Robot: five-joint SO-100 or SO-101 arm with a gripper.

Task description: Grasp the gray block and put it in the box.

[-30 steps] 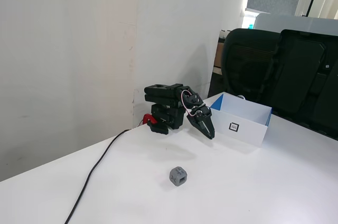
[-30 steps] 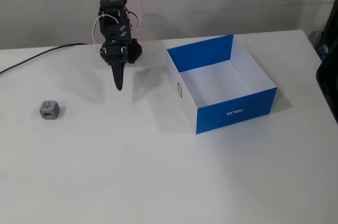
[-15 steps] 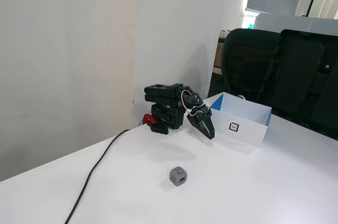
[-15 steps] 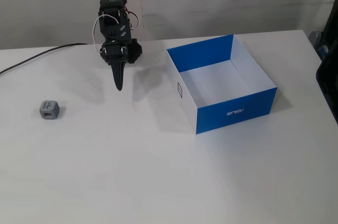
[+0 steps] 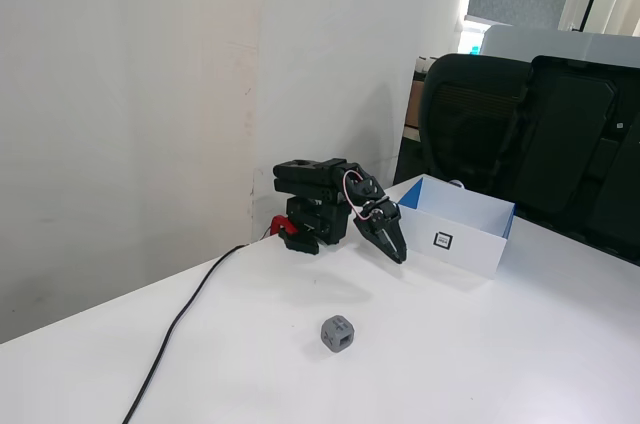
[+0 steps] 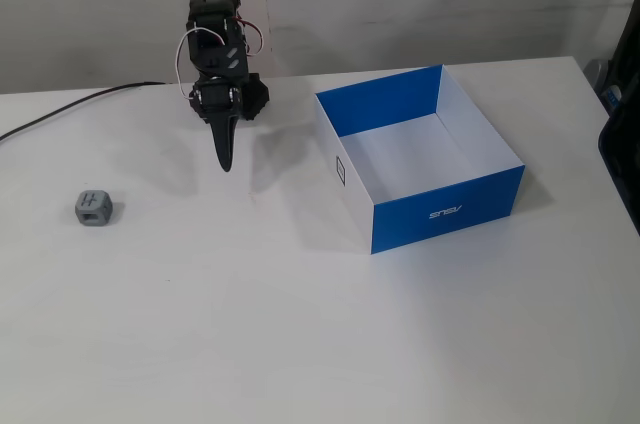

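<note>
Lying on table: gray block (image 6: pixel 92 207) | well apart from tool (image 6: pixel 226 164)

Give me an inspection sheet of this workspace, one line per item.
Surface: white table, bare apart from the items below.
Job's things: gray block on the table, apart from the arm; box open and empty, marker facing the arm.
Clutter: nothing seen.
Hand: the hand shut, holding nothing, pointing down near the table between block and box.
Cables: black cable trails over the table to the arm's base; thin wires loop at the wrist.
Surroundings: white wall; black office chairs behind the box.
</note>
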